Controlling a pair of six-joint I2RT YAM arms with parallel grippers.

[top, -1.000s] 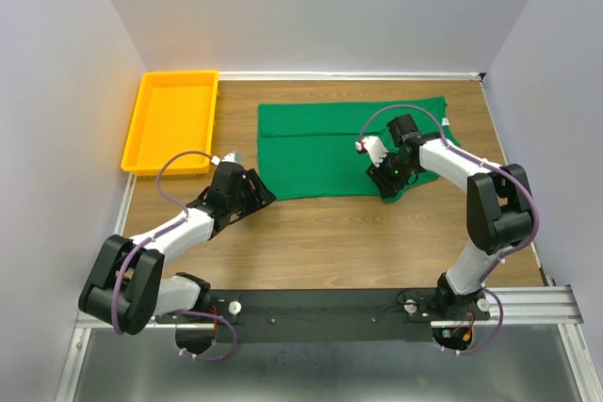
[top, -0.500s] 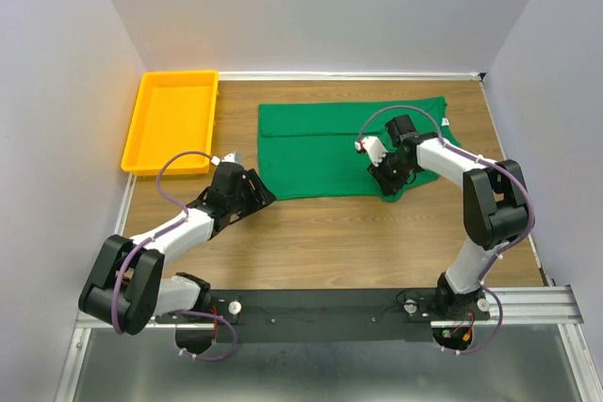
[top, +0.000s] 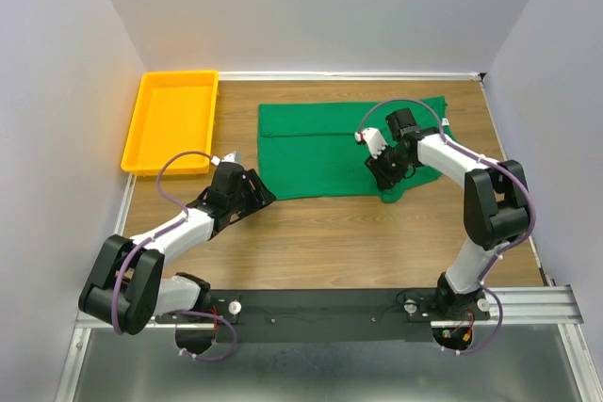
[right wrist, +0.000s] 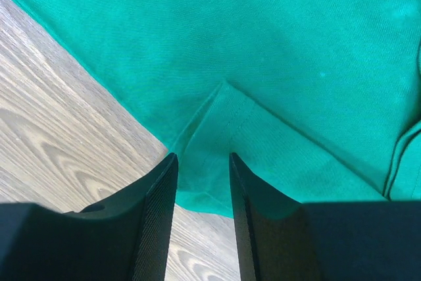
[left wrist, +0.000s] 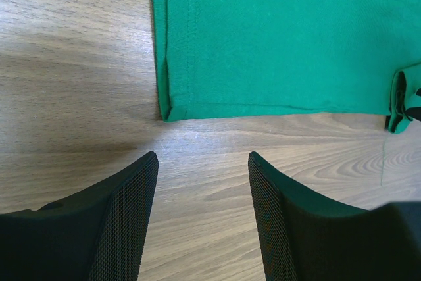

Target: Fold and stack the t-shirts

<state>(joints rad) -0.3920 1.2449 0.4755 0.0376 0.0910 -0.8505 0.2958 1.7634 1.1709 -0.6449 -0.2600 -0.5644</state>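
Note:
The green t-shirt point(top: 320, 148) lies flat on the wooden table, folded into a wide band, with its white neck label point(top: 445, 120) at the right end. My left gripper point(top: 260, 191) is open and empty, low over bare wood just short of the shirt's near left corner point(left wrist: 166, 113). My right gripper point(top: 384, 174) hovers over the sleeve flap point(right wrist: 263, 143) at the shirt's near right edge. Its jaws stand a little apart, with the sleeve's hem seen between them point(right wrist: 202, 159). It grips nothing that I can see.
A yellow tray point(top: 170, 120) stands at the far left of the table, beside the shirt. White walls close in the table on the left, back and right. The black rail with the arm bases point(top: 330, 313) runs along the near edge.
My right gripper has shifted slightly toward the far side over the sleeve. The left arm and the shirt have not moved.

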